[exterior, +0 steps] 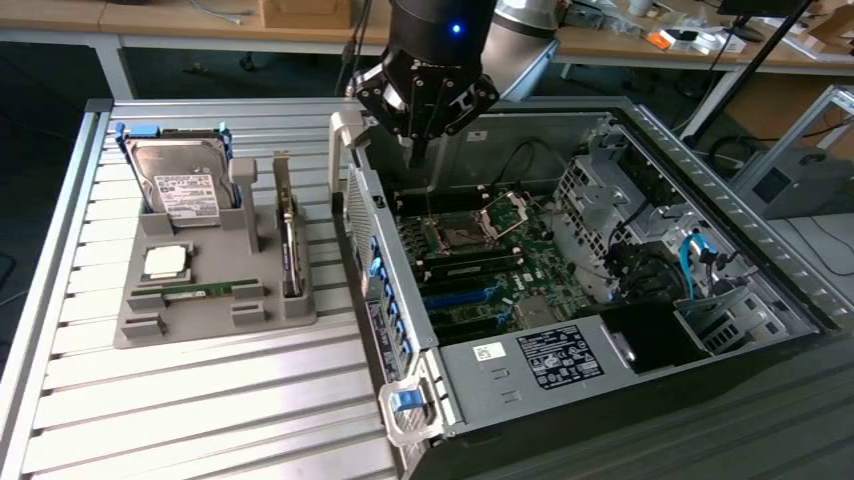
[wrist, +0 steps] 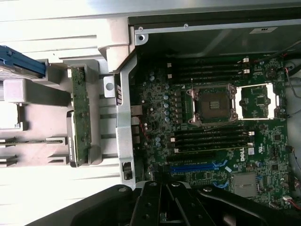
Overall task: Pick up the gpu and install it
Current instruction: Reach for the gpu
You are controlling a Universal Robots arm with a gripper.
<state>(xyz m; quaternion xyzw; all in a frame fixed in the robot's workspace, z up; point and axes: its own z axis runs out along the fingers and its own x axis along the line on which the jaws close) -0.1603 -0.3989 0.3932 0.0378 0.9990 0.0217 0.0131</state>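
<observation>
Holding: nothing; the gripper (exterior: pixel 418 158) has its two fingers pressed together to a narrow tip, and no object is between them.
Gripper place: it hangs over the open computer case (exterior: pixel 534 362), near the far corner at the exterior view's left, above the motherboard (exterior: pixel 497 262) and not touching it.
Gpu place: the gpu (exterior: pixel 287 238) stands on its long edge in a slot of the grey holder (exterior: pixel 214 322), outside the case, near the case wall (exterior: pixel 380 270) and well apart from the gripper.
Exterior view gives: the hard drive (exterior: pixel 180 185) with its white label, the processor chip (exterior: pixel 166 262) and the RAM stick (exterior: pixel 200 290), all in the same holder on the slatted metal table (exterior: pixel 200 410).
Wrist view gives: the gpu (wrist: pixel 81 115) seen along its thin edge, the black gripper (wrist: pixel 163 186), the open CPU socket (wrist: pixel 214 104), the black memory slots (wrist: pixel 211 137) and the blue expansion slot (wrist: pixel 197 167).
Edges: the case wall rises between the gpu and the motherboard.
Open room: the space above the gpu's upper edge is open; inside the case, cables and metal cages crowd the side at the exterior view's right.
</observation>
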